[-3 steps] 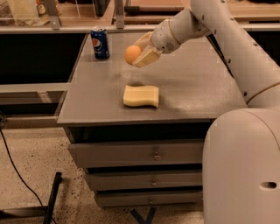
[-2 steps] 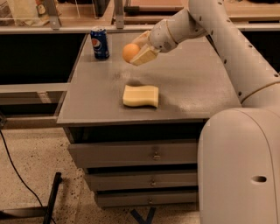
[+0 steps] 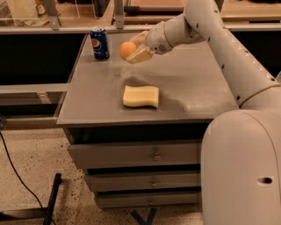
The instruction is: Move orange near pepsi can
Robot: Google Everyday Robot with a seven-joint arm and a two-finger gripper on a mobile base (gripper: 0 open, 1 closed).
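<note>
Camera view: orange (image 3: 127,49) clamped between fingers (image 3: 139,56) of gripper (image 3: 133,49), held above desk (image 3: 197,83), near pepsi can (image 3: 99,43), at its 3 o'clock. Risk: can clipped and toppled if overshot toward 9 o'clock; orange rolled away if released high.

gripper (image 3: 133,48): up over the back of the cabinet top (image 3: 197,83), just right of the pepsi can (image 3: 99,43), clamped on the orange (image 3: 126,49)
orange: right side covered by the fingers (image 3: 140,56)
pepsi can: small print is way too tiny to read
robot body (image 3: 241,167): chopped off by the right and bottom edges
cable (image 3: 13,169): runs out at the left edge, can't see either end
blue thing (image 3: 145,217) under the cabinet: cut by the bottom edge, no idea what it is
stuff on the back shelf (image 3: 26,11): blurry, cut off at the top
</note>
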